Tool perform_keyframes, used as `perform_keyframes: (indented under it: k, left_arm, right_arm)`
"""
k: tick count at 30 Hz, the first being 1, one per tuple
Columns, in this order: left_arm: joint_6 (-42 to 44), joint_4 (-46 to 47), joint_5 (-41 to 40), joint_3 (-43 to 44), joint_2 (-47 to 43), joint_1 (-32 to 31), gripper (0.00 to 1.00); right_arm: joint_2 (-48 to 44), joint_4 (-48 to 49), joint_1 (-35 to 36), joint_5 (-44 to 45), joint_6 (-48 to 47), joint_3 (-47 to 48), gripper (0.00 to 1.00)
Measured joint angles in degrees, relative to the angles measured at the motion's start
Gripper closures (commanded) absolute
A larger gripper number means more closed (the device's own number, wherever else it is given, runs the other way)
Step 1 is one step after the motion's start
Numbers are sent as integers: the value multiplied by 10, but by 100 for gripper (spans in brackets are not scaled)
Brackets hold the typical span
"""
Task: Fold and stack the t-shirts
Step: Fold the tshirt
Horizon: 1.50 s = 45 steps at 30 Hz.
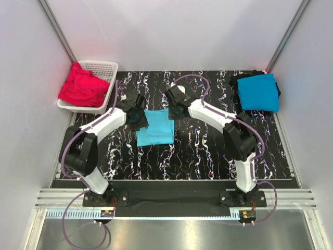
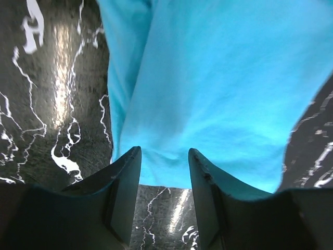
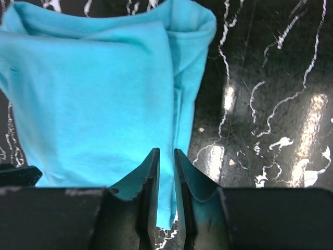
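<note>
A light turquoise t-shirt [image 1: 155, 127] lies folded into a rectangle on the middle of the mat. My left gripper [image 1: 136, 115] is at its far left corner. In the left wrist view this gripper [image 2: 165, 156] is open, its tips at the edge of the shirt [image 2: 218, 83], with some of the cloth between the jaws. My right gripper [image 1: 174, 108] is at the far right corner. Seen from the right wrist, it [image 3: 166, 152] is open by a narrow gap over a corner of the shirt [image 3: 99, 99], which lies flat. A deeper blue t-shirt [image 1: 258, 92] rests folded on a black one [image 1: 237, 80].
A white lattice basket [image 1: 106, 67] at the far left holds crumpled red t-shirts [image 1: 80, 86]. The black marbled mat [image 1: 208, 156] covers the table. Grey walls close in the left, right and back.
</note>
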Motion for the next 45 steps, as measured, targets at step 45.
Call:
perform_keyframes:
  k: [45]
  left_arm:
    - [-14,-23,-63,71,115,-2,55]
  right_arm:
    - [82,0,10,-9,-47,2,94]
